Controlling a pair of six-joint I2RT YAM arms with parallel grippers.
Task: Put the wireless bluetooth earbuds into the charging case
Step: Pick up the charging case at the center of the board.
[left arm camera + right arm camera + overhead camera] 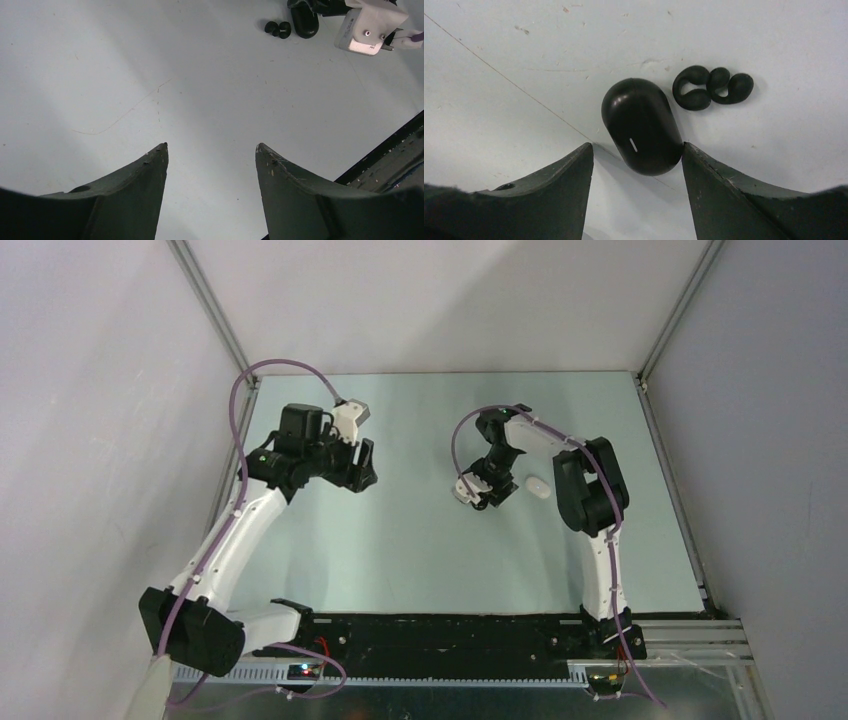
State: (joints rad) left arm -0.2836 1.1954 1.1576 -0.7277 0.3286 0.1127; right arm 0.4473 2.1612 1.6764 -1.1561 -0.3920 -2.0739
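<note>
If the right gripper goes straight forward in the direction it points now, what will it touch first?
Most likely the black charging case, lying just ahead of the right gripper. The black earbuds lie further on, to one side. Depth is hard to judge.

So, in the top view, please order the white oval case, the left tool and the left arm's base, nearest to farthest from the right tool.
1. The white oval case, just right of the right tool.
2. The left tool, farther off to the left.
3. The left arm's base, near edge, bottom left.
</note>
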